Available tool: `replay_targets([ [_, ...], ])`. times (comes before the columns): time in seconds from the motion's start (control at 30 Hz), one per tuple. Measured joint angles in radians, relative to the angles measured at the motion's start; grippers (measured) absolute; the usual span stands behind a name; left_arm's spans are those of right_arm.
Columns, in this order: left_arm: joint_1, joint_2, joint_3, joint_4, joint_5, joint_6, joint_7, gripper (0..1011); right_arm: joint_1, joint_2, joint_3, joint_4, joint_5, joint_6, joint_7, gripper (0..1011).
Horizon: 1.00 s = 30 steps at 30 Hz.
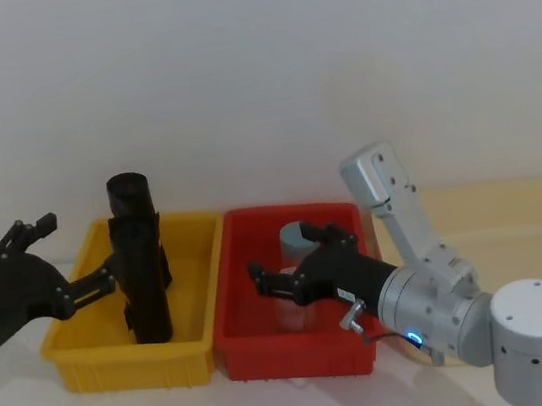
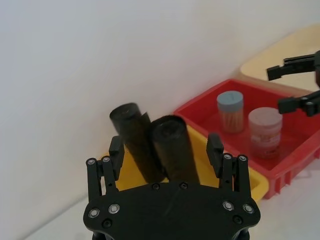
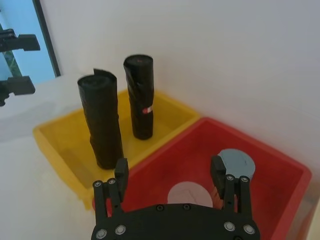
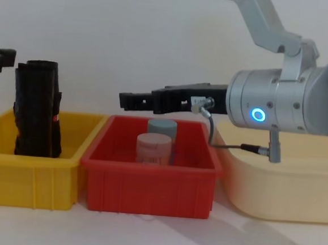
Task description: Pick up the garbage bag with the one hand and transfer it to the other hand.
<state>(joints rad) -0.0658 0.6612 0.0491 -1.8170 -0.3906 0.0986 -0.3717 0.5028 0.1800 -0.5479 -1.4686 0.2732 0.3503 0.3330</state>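
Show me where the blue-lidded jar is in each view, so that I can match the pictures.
Head view: blue jar at the back of the red bin, partly hidden by the right claw.
Left wrist view: blue jar in the red bin, beside the pink jar, nearer the wall.
Right wrist view: blue jar beyond the pink jar.
Chest view: blue jar at centre, behind the pink jar.
Shared landmark: the red bin.

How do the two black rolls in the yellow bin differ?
The front black glossy plastic roll has a loose flap at its top; the rear black glossy plastic roll is wound flush. The rear roll shows a red mark, the front roll none. The rear roll stands nearer the wall than the front roll. Both stand upright in the yellow plastic bin.
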Motion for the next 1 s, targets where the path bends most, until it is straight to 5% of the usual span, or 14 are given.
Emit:
replay_targets([
  [0.47,-0.041,-0.051,0.012,0.105,-0.030,-0.002,-0.011,1001,-0.010,0.000,0.012,0.031,-0.004,0.010,0.004,1002],
  [1.0,-0.155,-0.129,0.094,0.268,-0.069,-0.005,-0.060,1002,-0.021,-0.001,0.033,0.053,0.001,0.012,0.008,1002],
])
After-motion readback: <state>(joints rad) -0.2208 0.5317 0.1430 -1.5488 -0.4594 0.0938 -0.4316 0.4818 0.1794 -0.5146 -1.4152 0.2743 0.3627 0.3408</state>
